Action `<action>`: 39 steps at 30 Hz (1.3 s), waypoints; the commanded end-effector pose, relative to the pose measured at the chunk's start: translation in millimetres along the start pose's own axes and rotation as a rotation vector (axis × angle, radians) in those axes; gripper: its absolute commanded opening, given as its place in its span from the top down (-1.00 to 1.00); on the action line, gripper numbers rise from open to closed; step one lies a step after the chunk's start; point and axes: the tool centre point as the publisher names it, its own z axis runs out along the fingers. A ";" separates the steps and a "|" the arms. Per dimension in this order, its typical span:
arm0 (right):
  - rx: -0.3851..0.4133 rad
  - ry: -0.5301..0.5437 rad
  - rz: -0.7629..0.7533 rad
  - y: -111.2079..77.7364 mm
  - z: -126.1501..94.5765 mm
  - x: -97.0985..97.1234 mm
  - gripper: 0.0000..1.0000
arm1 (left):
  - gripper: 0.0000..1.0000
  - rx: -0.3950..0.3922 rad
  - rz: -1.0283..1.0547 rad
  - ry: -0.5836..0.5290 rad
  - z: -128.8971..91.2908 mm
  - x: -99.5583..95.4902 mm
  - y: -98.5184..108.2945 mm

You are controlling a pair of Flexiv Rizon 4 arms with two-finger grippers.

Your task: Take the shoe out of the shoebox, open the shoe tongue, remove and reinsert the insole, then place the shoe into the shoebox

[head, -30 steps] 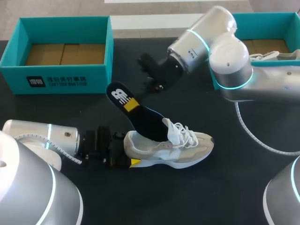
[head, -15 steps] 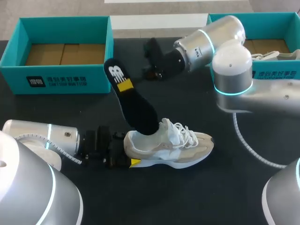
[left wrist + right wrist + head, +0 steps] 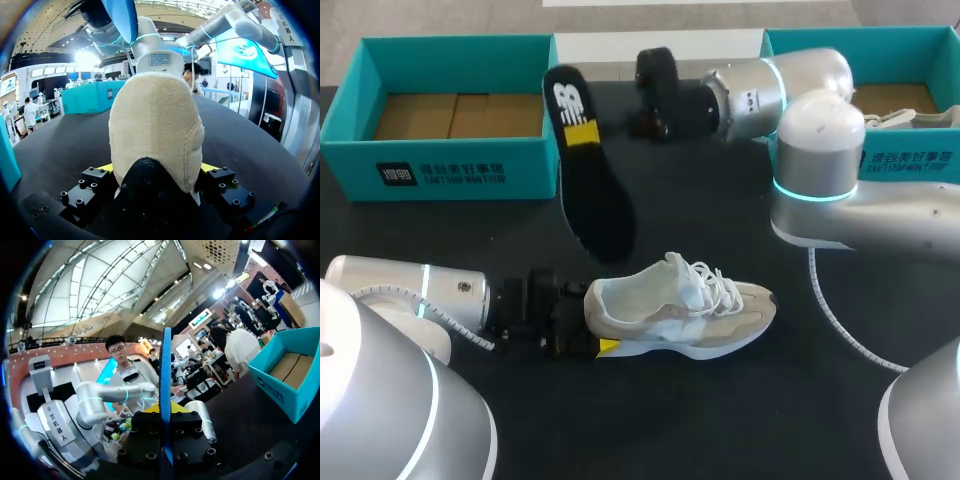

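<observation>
Shoe [image 3: 680, 305] lies on the table [image 3: 790, 420], its heel clamped by the left gripper [image 3: 157, 170], while the right gripper [image 3: 166, 412] pinches the insole [image 3: 588, 165] edge-on, clear of the shoe, so I judge the limp insole may twist or slip and miss the opening at reinsertion.

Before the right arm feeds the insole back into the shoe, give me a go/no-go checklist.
1. Insole fully out of the shoe: ok, it hangs clear above the table.
2. Right gripper hold: ok, jaws shut on the insole, seen edge-on in the right wrist view.
3. Left gripper steadying the shoe: ok, jaws clamp its rear from both sides, and the shoe is upright on the table.
4. Shoe mouth open: ok, the tongue is lifted forward.
5. Nothing left inside the shoe: ok, the visible interior looks empty.
</observation>
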 end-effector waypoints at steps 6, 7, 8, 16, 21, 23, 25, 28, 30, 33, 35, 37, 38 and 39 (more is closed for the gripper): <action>-0.003 -0.082 0.032 1.7 -33.2 52.4 1.00 | 1.00 -0.002 -0.001 -0.003 1.2 1.3 1.1; -0.013 -0.092 0.027 1.4 -34.9 56.5 1.00 | 1.00 -0.002 -0.001 -0.003 1.2 1.3 1.1; -0.022 -0.096 0.026 0.8 -35.9 60.3 1.00 | 1.00 -0.002 -0.001 -0.003 1.2 1.3 1.1; -0.060 -0.124 0.056 -8.2 -34.0 81.5 1.00 | 1.00 -0.002 -0.001 -0.003 1.2 1.3 1.1; -0.066 -0.153 0.078 -11.9 -30.3 92.9 1.00 | 1.00 -0.002 -0.001 -0.003 1.2 1.3 1.1; -0.053 -0.164 0.078 -12.5 -30.8 95.1 1.00 | 1.00 -0.002 -0.001 -0.003 1.2 1.3 1.1; -0.053 -0.164 0.078 -12.5 -30.8 95.1 1.00 | 1.00 -0.002 -0.001 -0.003 1.2 1.3 1.1; -0.053 -0.164 0.078 -12.5 -30.8 95.1 1.00 | 1.00 -0.002 -0.001 -0.003 1.2 1.3 1.1; -0.053 -0.164 0.078 -12.5 -30.8 95.1 1.00 | 1.00 -0.002 -0.001 -0.003 1.2 1.3 1.1; -0.053 -0.164 0.078 -12.5 -30.8 95.1 1.00 | 1.00 -0.002 -0.001 -0.003 1.2 1.3 1.1; -0.053 -0.164 0.078 -12.5 -30.8 95.1 1.00 | 1.00 -0.002 -0.001 -0.003 1.2 1.3 1.1; -0.053 -0.164 0.078 -12.5 -30.8 95.1 1.00 | 1.00 -0.002 -0.001 -0.003 1.2 1.3 1.1; -0.053 -0.164 0.078 -12.5 -30.8 95.1 1.00 | 1.00 -0.002 -0.001 -0.003 1.2 1.3 1.1; -0.053 -0.164 0.078 -12.5 -30.8 95.1 1.00 | 1.00 -0.002 -0.001 -0.003 1.2 1.3 1.1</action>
